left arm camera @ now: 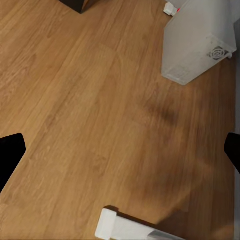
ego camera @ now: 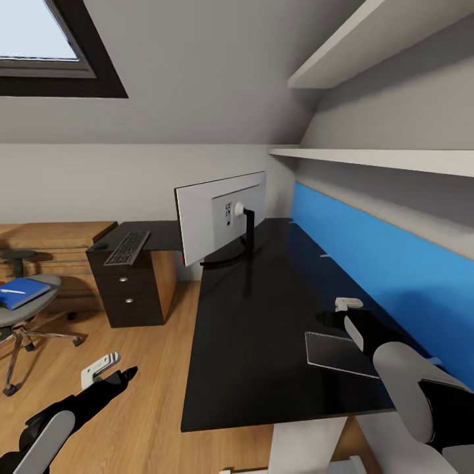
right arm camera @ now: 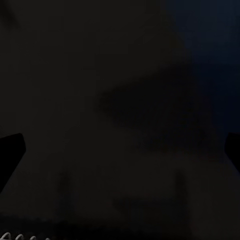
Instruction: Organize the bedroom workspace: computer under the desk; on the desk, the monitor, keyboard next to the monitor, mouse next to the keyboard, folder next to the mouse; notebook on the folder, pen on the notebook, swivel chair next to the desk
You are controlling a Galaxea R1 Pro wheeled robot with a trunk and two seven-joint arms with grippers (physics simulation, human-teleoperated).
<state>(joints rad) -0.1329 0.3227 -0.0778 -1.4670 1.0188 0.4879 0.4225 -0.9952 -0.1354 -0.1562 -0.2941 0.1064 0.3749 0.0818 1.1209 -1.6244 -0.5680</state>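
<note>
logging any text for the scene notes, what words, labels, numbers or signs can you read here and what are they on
None can be read.
White back of the monitor: small dark marks beside the stand mount, too small and blurred to read.
Computer: a round vent pattern on its case, no legible label.
Keyboard: key legends too small to make out.
Blue folder: no print visible.
</note>
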